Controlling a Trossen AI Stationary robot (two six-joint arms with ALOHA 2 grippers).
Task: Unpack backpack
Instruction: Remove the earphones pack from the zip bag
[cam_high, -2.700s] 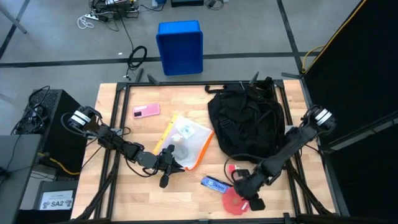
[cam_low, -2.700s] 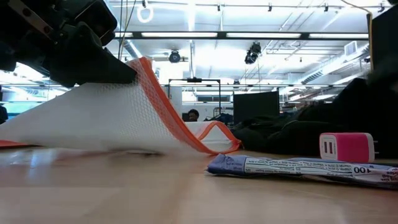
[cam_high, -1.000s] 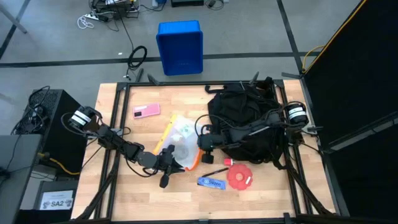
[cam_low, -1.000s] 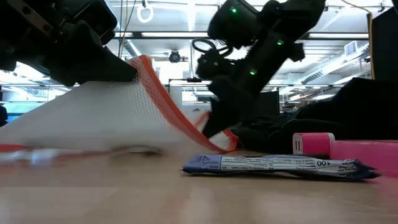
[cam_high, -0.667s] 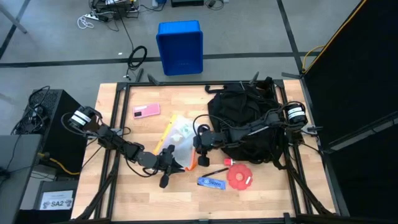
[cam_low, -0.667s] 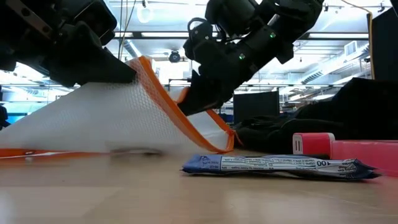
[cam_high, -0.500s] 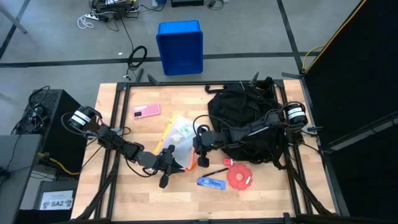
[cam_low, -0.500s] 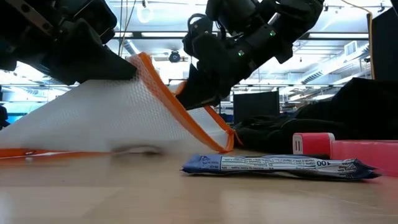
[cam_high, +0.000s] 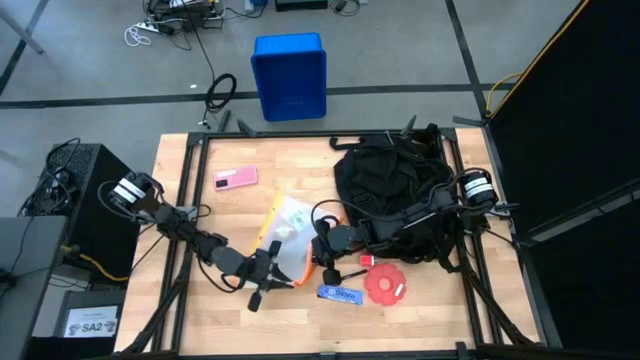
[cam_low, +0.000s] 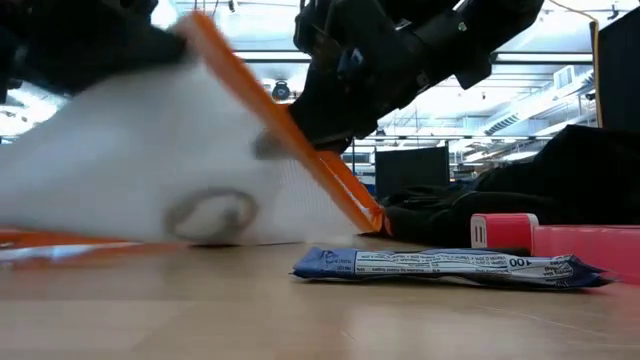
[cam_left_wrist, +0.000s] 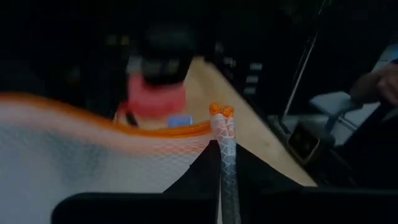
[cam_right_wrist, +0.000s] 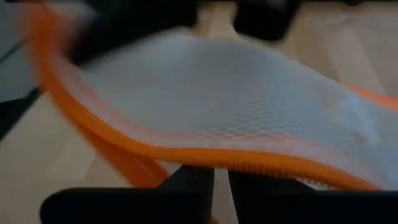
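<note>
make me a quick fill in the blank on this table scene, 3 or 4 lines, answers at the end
1. Both grippers grip the white mesh pouch, whose edging is coloured ____.
2. The left gripper and the right gripper both have their jaws ____.
3. The backpack is coloured ____.
4. On the floor beyond the table stands a ____ crate.

Missing words: orange; shut; black; blue
</note>
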